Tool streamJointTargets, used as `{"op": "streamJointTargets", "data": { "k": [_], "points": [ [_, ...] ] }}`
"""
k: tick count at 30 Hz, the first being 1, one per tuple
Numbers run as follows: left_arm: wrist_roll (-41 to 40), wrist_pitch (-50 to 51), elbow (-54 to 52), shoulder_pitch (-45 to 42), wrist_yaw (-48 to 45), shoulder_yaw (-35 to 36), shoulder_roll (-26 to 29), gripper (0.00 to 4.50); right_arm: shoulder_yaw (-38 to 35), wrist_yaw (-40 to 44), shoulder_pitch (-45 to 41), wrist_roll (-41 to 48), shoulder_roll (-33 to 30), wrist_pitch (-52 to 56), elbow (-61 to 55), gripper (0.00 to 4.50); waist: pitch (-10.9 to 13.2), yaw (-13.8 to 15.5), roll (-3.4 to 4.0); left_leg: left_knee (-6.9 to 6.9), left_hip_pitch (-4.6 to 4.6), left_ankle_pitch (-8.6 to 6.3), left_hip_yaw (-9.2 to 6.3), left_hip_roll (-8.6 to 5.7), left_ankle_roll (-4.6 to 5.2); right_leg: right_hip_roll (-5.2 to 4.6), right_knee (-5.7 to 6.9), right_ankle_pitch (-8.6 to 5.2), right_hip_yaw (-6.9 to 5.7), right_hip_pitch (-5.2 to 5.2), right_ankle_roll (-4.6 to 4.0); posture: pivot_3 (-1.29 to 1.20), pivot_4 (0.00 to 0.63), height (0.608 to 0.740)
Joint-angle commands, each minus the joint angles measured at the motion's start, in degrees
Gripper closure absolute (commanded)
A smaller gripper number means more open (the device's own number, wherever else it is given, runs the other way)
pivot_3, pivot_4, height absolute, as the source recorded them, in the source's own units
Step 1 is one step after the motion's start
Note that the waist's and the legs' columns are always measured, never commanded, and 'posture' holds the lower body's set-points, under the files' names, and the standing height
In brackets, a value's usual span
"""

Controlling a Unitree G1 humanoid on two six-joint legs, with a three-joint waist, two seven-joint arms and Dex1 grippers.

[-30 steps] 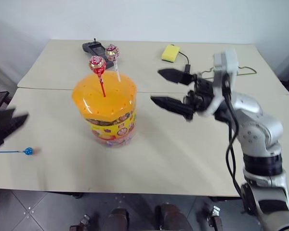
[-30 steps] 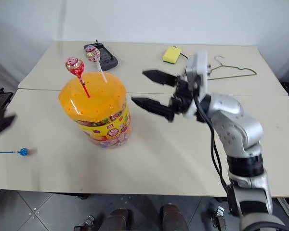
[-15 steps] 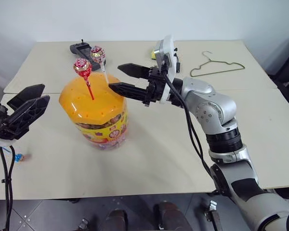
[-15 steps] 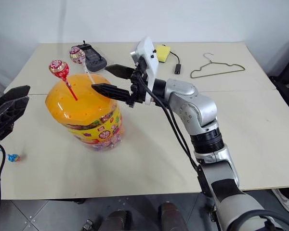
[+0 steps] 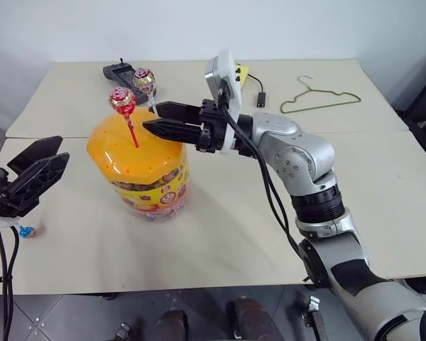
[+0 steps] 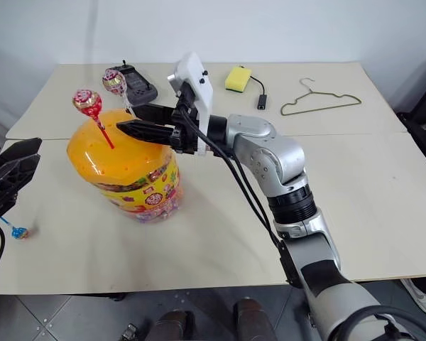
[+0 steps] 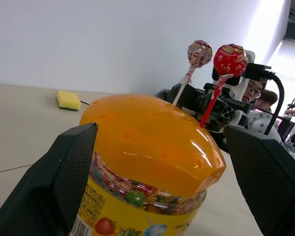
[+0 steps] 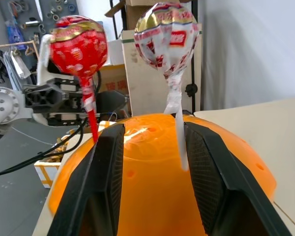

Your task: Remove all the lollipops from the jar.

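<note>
Two lollipops stand in the jar (image 5: 145,167) lid; a blue one (image 5: 26,231) lies at its nine o'clock. Your right gripper (image 8: 150,162), part-open, brackets the white-stick lollipop (image 8: 168,34): close, then lift. Left gripper (image 5: 35,170) waits open.

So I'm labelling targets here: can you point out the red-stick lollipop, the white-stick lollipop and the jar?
red-stick lollipop (image 5: 122,101), left eye view, on its wrapped candy head.
white-stick lollipop (image 5: 144,80), left eye view, on its wrapped candy head.
jar (image 5: 131,156), left eye view, on the orange domed lid.
</note>
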Motion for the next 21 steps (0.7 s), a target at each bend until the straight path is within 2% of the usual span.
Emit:
{"op": "streamJointTargets", "data": {
  "k": [1, 3, 7, 12, 17, 19, 21],
  "points": [
    [-2.87, -1.95, -2.08, -0.12, -0.56, 2.78, -0.38, 0.16, -0.66, 1.15, -2.29, -1.02, 1.49, -3.23, 0.77, 2.77, 0.0, 0.04, 0.0, 0.0, 0.0, 0.0, 0.0, 0.0, 0.0, 0.0, 0.0, 0.0, 0.0, 0.0, 0.0, 0.0, 0.15, 0.74],
    [-4.8, -1.92, -2.15, -0.59, -0.49, 3.15, -0.45, 0.16, -0.76, 1.49, -2.81, -2.01, 2.09, -4.79, 2.43, 3.19, 0.0, 0.04, 0.0, 0.01, 0.0, 0.0, 0.0, 0.0, 0.0, 0.0, -0.01, 0.0, 0.0, 0.0, 0.0, 0.0, 0.15, 0.74],
    [-8.22, -1.83, -0.7, -2.24, 0.66, 4.39, -0.08, 0.16, -1.44, 1.88, -3.37, -2.64, 2.72, -6.3, 4.31, 4.47, 0.0, 0.05, 0.0, 0.01, 0.0, 0.0, 0.0, 0.0, 0.0, 0.0, -0.01, 0.0, -0.01, 0.01, 0.0, 0.0, 0.15, 0.74],
    [-10.23, -0.5, 1.46, -1.32, -0.34, 5.94, 1.6, 0.16, -4.95, 6.4, -3.09, 0.55, 3.49, -10.22, 4.14, 4.47, 0.0, -0.03, 0.0, -0.07, 0.0, 0.0, 0.01, 0.0, -0.01, 0.0, -0.01, 0.0, -0.02, -0.03, 0.0, 0.0, 0.15, 0.74],
    [-10.71, 1.67, 1.59, -0.1, -3.04, 4.77, 3.44, 0.16, -15.35, 6.27, -5.98, 7.06, 1.71, -11.77, 7.62, 4.47, 0.01, 0.09, 0.01, -0.03, -0.01, 0.0, 0.0, 0.0, 0.0, -0.06, -0.05, 0.0, -0.09, 0.02, 0.0, 0.0, 0.15, 0.74],
    [-9.9, 2.69, 1.19, 1.13, -4.66, 4.37, 4.7, 0.16, -18.11, 6.0, -6.23, 8.77, -2.33, -8.37, 8.19, 4.47, 0.02, 0.32, 0.03, 0.0, 0.0, 0.0, 0.0, -0.01, 0.0, -0.07, -0.06, 0.0, -0.11, 0.06, 0.0, 0.0, 0.15, 0.74],
    [-5.2, 3.08, 0.14, 4.91, -8.55, 3.64, 7.87, 0.16, -16.37, 8.92, -3.26, 6.54, -12.51, -1.31, 7.23, 4.47, 0.02, 0.67, 0.02, 0.01, -0.01, -0.01, -0.07, -0.01, 0.01, -0.08, -0.08, 0.0, -0.14, 0.1, 0.0, 0.0, 0.15, 0.74]
  ]
}}
